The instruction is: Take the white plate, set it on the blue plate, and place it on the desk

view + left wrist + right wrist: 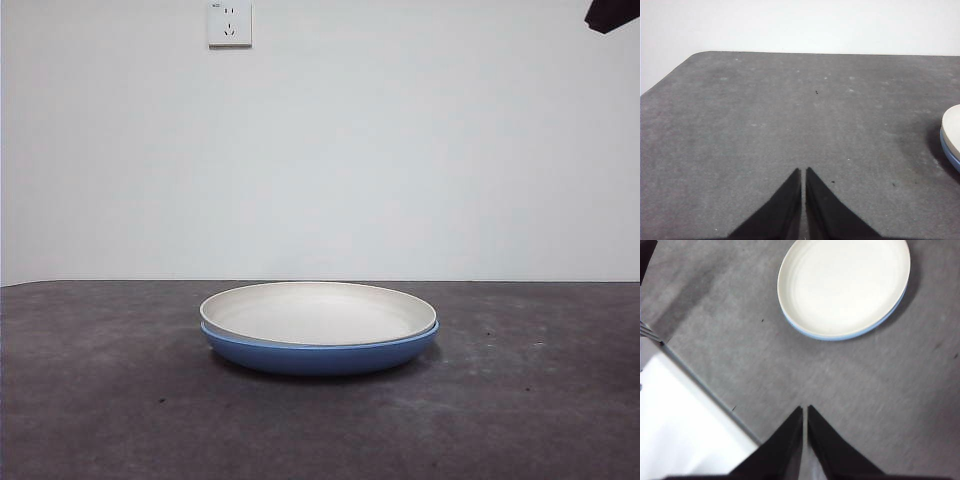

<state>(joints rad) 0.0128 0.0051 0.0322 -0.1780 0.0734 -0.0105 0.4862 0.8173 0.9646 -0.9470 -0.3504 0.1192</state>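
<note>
Resting inside the blue plate [320,355], the white plate [318,312] sits nested with its rim slightly off-centre, the pair standing on the desk [100,400] about midway between its side edges and well away from the front edge. Neither arm is on them: the left gripper [803,170] hangs over bare desk with its jaws pressed together and empty, the stack just showing at the side of its view, and the right gripper [805,408] is likewise closed and empty, raised above the desk with the stack well ahead of it. Judging by this, the stacking looks done, and nothing more remains to do. If the white plate ever had to come out again, the jaws should open first, come in low at the exposed white rim, pinch only that rim so the blue plate is not dragged, lift level, and lower flat onto bare desk beside it. A wall socket [229,23] carries tiny marks too small to read; no brand shows on either plate.
</note>
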